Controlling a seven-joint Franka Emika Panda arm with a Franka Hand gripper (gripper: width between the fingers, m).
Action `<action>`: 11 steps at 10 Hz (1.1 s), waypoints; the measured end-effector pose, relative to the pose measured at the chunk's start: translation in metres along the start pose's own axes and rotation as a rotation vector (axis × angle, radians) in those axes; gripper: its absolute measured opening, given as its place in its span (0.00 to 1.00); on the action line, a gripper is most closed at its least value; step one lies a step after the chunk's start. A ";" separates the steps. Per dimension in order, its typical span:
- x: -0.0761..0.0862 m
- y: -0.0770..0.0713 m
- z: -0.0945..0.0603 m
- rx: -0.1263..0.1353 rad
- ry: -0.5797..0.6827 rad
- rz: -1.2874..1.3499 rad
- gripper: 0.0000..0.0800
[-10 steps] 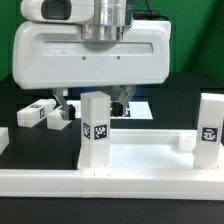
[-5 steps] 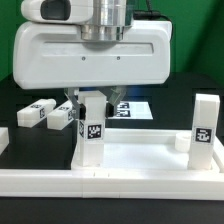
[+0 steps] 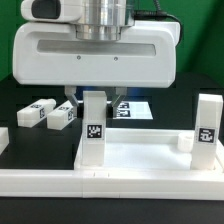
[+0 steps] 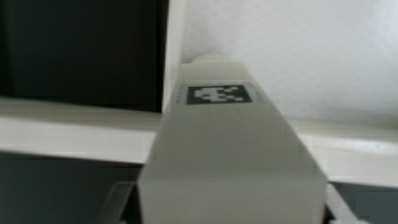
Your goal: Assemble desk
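Desk leg block (image 3: 94, 128) sits clamped between the jaws. They close on its upper end from both sides under the broad white wrist housing. In the wrist view the block runs straight out from between them, with its square tag (image 4: 221, 95) facing the camera. The block is upright, and its foot is at the corner of the tabletop (image 3: 140, 158) on the exterior view's left.

I judge the step in hand to be seating this leg in that corner. The next move calls for keeping the block plumb and pressing or turning it home before the jaws let go. Whether it is already seated cannot be told from here.

A second leg block (image 3: 208, 132) stands upright at the corner on the exterior view's right. Behind the tabletop, a loose leg block (image 3: 35, 110) and another loose block (image 3: 60, 118) lie on their sides on the black worktop (image 3: 20, 150), near each other. The marker board (image 3: 137, 108) lies flat further back.

All the desk parts are matt white plastic. The legs are short and square in section, and the tabletop is a shallow tray with a low rim. Each leg carries a crisp black-and-white tag.
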State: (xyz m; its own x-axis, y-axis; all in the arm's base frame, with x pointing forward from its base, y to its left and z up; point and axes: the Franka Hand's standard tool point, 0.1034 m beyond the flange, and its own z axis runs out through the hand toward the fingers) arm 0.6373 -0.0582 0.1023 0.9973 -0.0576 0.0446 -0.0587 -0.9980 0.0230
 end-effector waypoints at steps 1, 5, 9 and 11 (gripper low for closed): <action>0.000 0.001 0.000 0.009 0.001 0.078 0.36; -0.004 0.005 0.001 0.009 -0.017 0.464 0.38; -0.001 0.007 0.000 0.009 0.000 0.674 0.42; -0.001 0.006 -0.001 0.009 -0.001 0.671 0.64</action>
State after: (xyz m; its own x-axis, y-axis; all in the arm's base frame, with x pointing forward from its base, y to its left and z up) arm 0.6360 -0.0642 0.1034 0.7449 -0.6657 0.0450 -0.6657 -0.7460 -0.0180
